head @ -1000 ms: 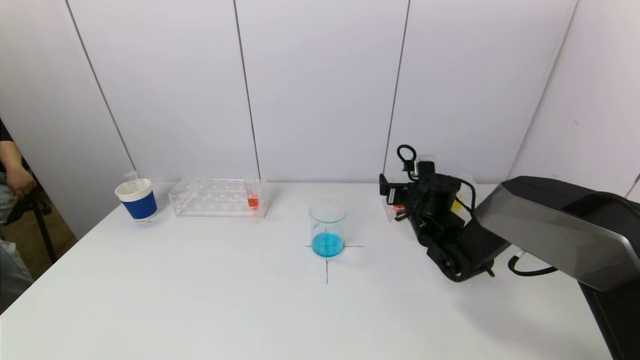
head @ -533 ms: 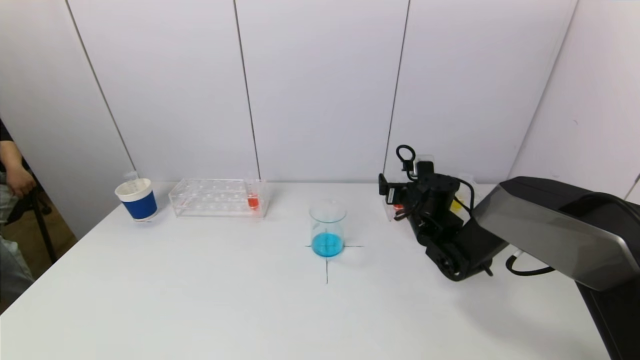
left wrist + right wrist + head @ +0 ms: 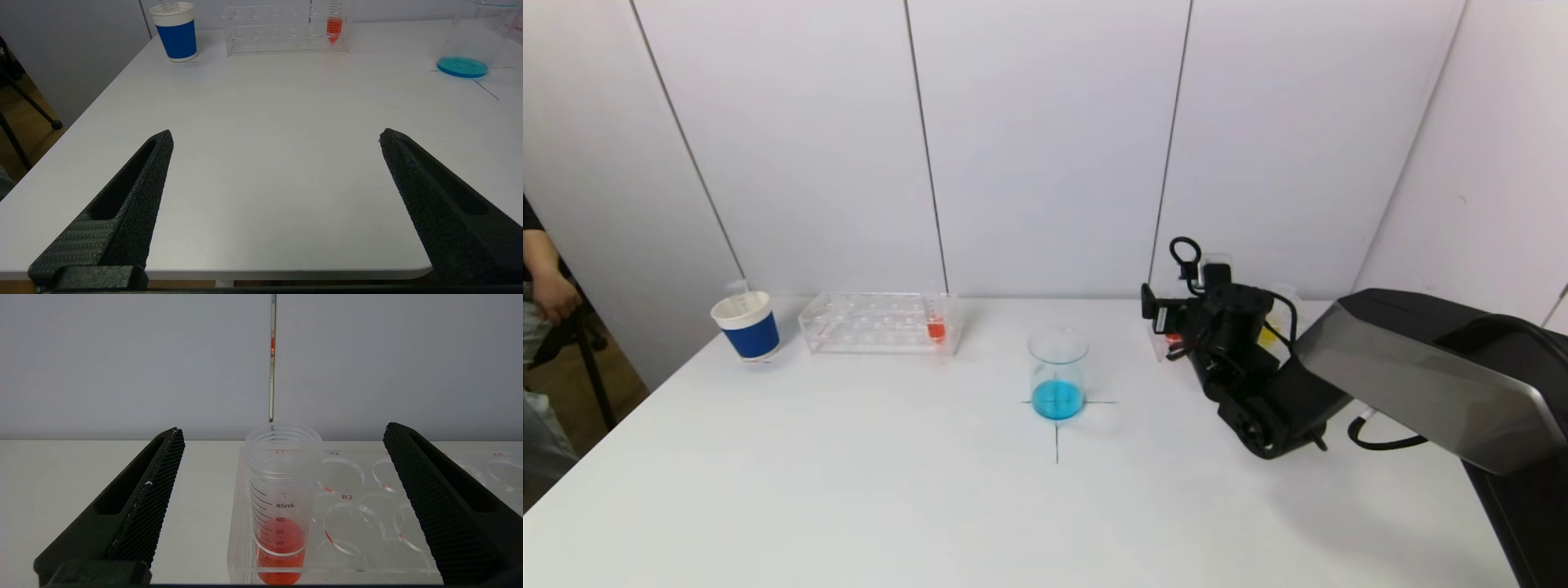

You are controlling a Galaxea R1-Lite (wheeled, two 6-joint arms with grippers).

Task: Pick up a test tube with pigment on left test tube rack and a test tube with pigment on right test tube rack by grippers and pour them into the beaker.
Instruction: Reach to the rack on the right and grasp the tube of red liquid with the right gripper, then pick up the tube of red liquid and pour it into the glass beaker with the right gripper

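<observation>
We could see little of the right rack [image 3: 347, 506] from the head view, since the right arm stood in front of it; only a red and a yellow patch showed past the arm. The left hand [image 3: 276, 136] was out of the head view altogether. The right wrist view showed a test tube [image 3: 282, 506] standing upright in that rack's corner hole, holding red pigment in its lower part, with the holes beside it empty. The left rack [image 3: 878, 322] stood near the back of the desk [image 3: 849, 490] and held one tube of red pigment [image 3: 936, 325] at its end nearer the beaker [image 3: 1058, 371]. The beaker sat between the racks with shallow blue liquid. A blue cup [image 3: 746, 325] stood beside the left rack. The right hand [image 3: 282, 430] was level with its tube, fingers spread wide on either side, not touching. The left hand hung well above the desk's near edge, fingers wide, holding nothing.
</observation>
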